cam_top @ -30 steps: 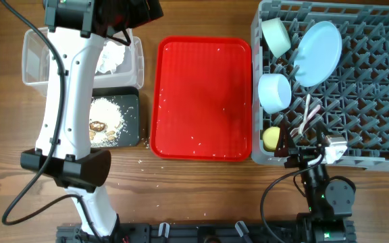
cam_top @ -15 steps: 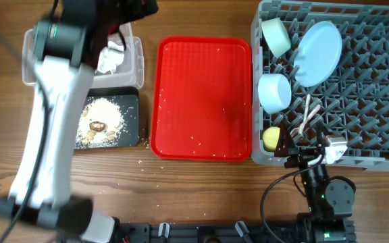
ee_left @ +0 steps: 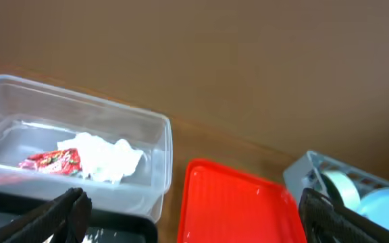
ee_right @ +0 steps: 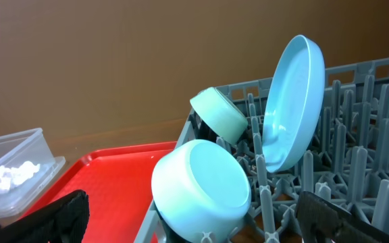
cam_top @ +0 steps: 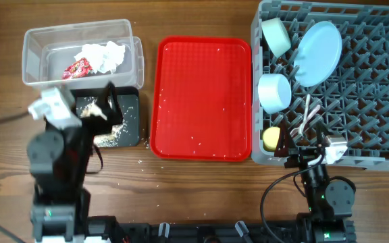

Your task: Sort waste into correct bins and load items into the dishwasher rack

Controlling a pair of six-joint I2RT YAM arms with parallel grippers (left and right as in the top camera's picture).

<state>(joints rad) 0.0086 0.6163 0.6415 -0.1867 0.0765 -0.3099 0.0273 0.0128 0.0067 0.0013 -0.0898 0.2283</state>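
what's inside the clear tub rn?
The clear tub holds a red-and-white wrapper and crumpled white tissue, touching each other. Anything under the tissue is covered.

The clear plastic tub (cam_top: 36, 40) sits at the far left and holds the red-and-white wrapper (cam_top: 77, 67), which touches the crumpled white tissue (cam_top: 103, 56). Just beside the tub, the black tray (cam_top: 130, 108) carries whitish food scraps (cam_top: 109, 139), partly hidden. On the right, the grey rack (cam_top: 370, 101) holds the light blue plate (cam_top: 318, 52) standing on edge. The pale green bowl (cam_top: 275, 35) and light blue bowl (cam_top: 274, 92) lie tipped on their sides. The yellow cup (cam_top: 271, 138) sits at the rack's near-left corner, with white cutlery (cam_top: 308, 111) near it.
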